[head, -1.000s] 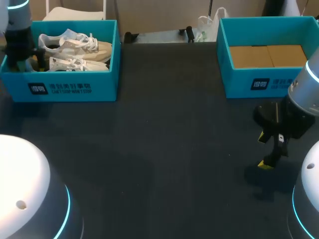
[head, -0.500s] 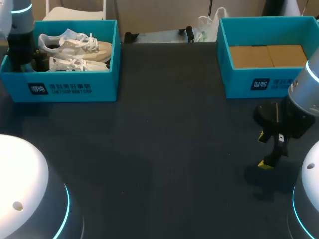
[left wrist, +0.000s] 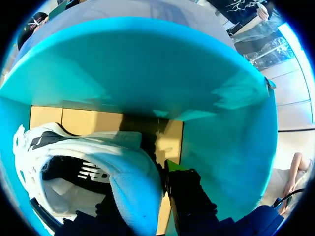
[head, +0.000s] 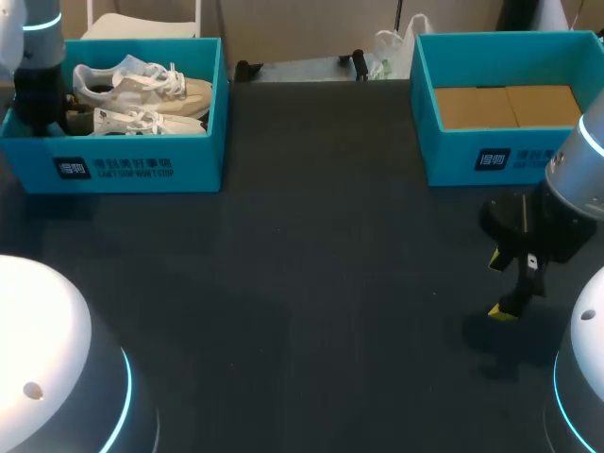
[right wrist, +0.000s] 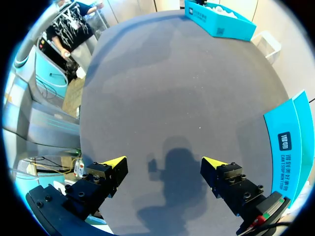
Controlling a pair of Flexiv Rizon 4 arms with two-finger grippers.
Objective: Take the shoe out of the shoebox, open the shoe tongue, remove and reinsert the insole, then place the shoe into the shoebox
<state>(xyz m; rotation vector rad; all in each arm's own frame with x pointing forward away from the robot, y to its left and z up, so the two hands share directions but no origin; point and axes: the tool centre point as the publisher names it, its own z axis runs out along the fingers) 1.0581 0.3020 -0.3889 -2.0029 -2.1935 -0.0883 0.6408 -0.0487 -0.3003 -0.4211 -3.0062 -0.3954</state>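
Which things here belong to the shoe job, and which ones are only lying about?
Belong to the job: the white shoes; the left shoebox holding them.
Lying about: the right shoebox, nothing in it; it may serve later, I cannot tell.

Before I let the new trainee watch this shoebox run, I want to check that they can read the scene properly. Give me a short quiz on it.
1. How many shoes lie in the left shoebox?
2. True or false: the right hand is shut on a shoe.
3. Where is the left hand?
A. down inside the left shoebox, at a shoe
B. beside the right hand
C. raised high above both boxes

Key
1. Two.
2. False: it is open, with only bare table under it.
3. A.
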